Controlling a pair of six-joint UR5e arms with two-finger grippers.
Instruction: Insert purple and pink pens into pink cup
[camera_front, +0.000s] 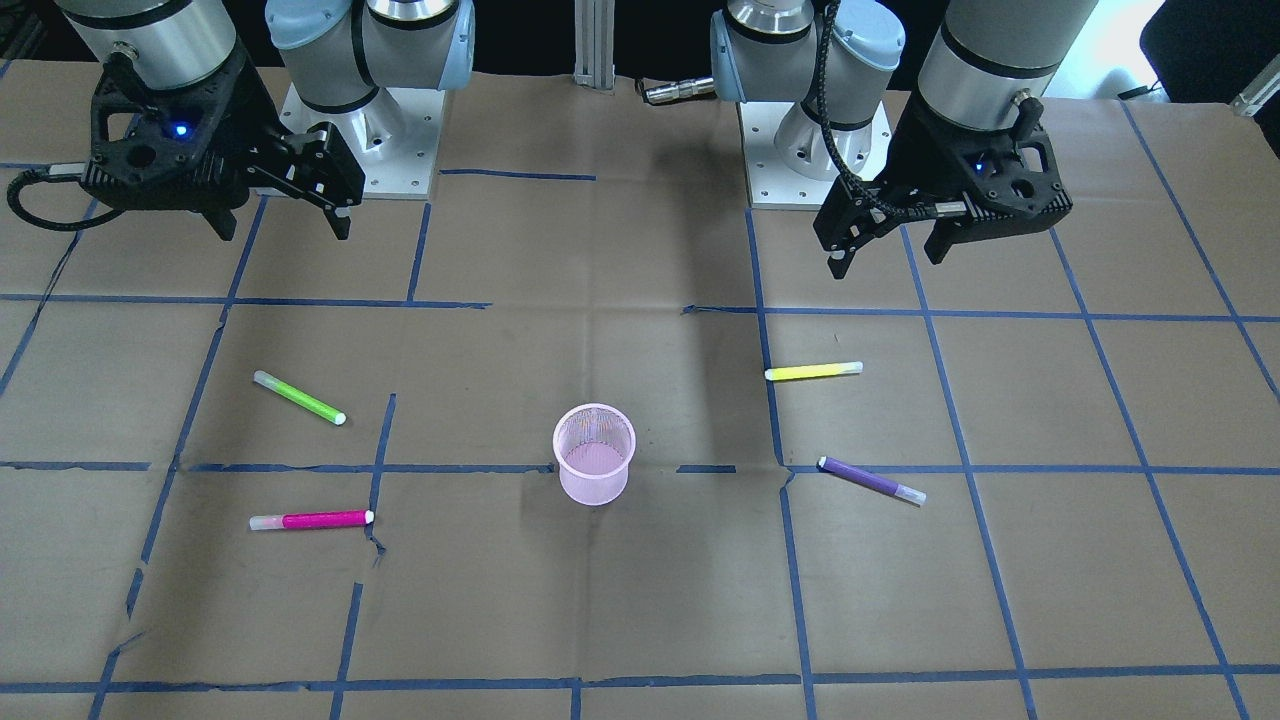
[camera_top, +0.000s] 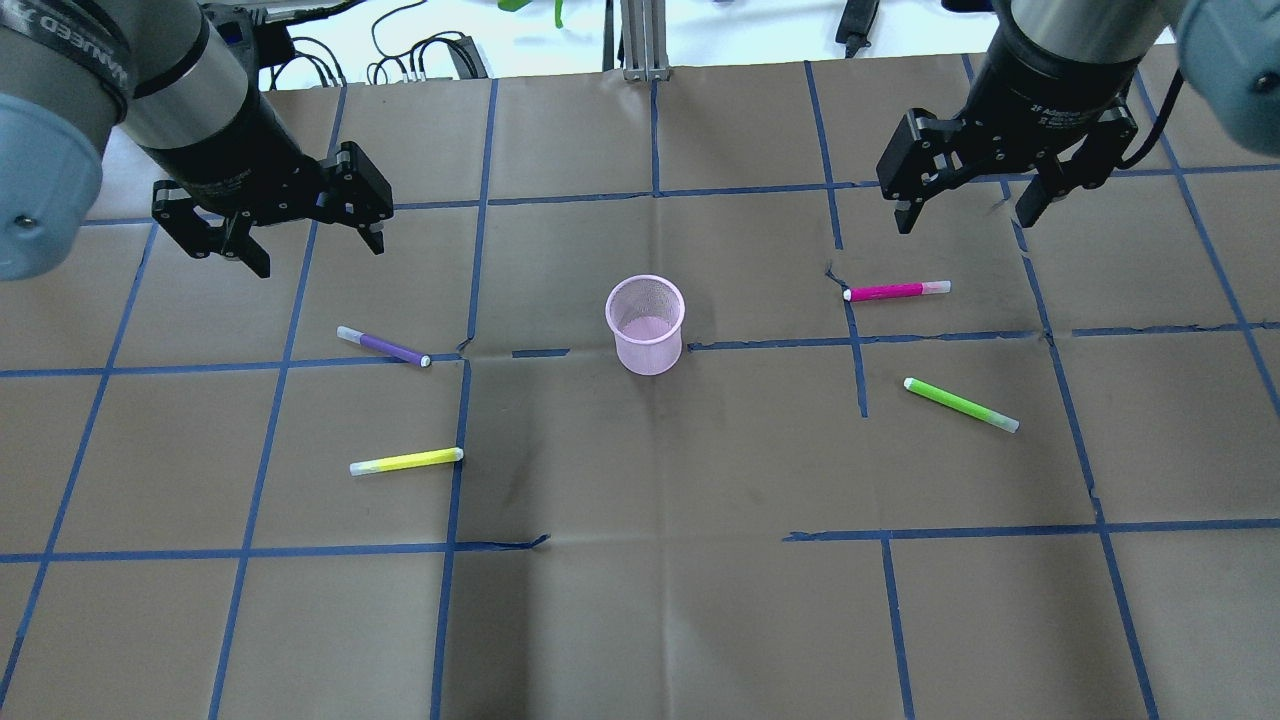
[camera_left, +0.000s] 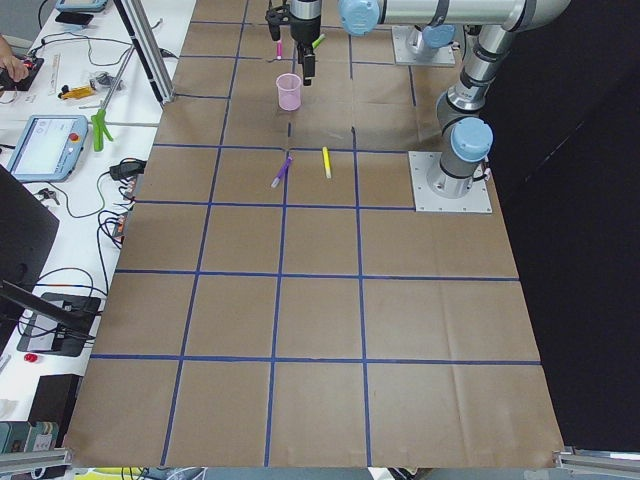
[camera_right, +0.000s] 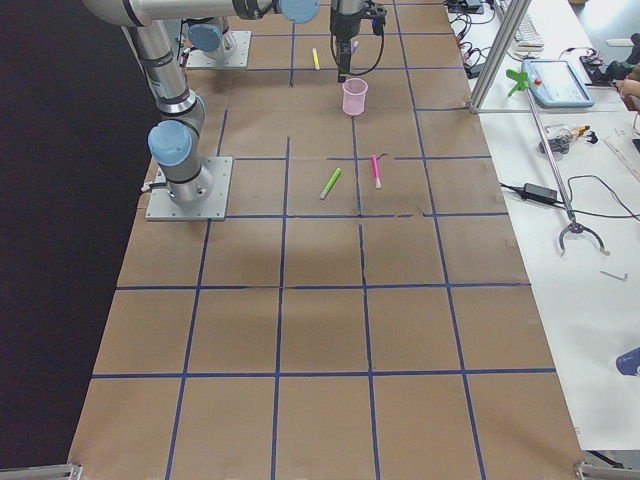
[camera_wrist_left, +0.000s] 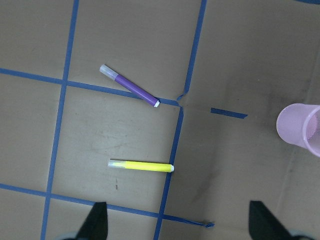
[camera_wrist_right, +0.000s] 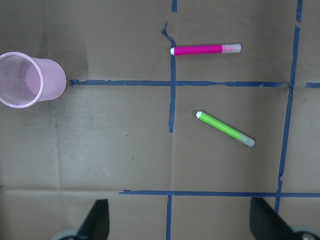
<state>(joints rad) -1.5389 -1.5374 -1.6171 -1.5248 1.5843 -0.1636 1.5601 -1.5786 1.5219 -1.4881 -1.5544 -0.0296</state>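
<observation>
Front cam: left pincer and right pincer both hang over the tabletop about midway between the robot-side edge and the far edge, fingers spread wide on each. The pink mesh cup stands upright about midway btwn the two arms. The pink pen lies flat on the robot's right of the cup and the purple pen flat on its left, both well apart from it. A green pen and a yellow pen lie nearer the robot-side edge.

Overhead: same layout, purple pen w/ one end on a blue tape line.

Left wrist cam: purple + yellow pens below, cup at frame edge, fingertips wide apart.

Right wrist cam: pink + green pens, cup off to the side, fingertips spread too.
</observation>
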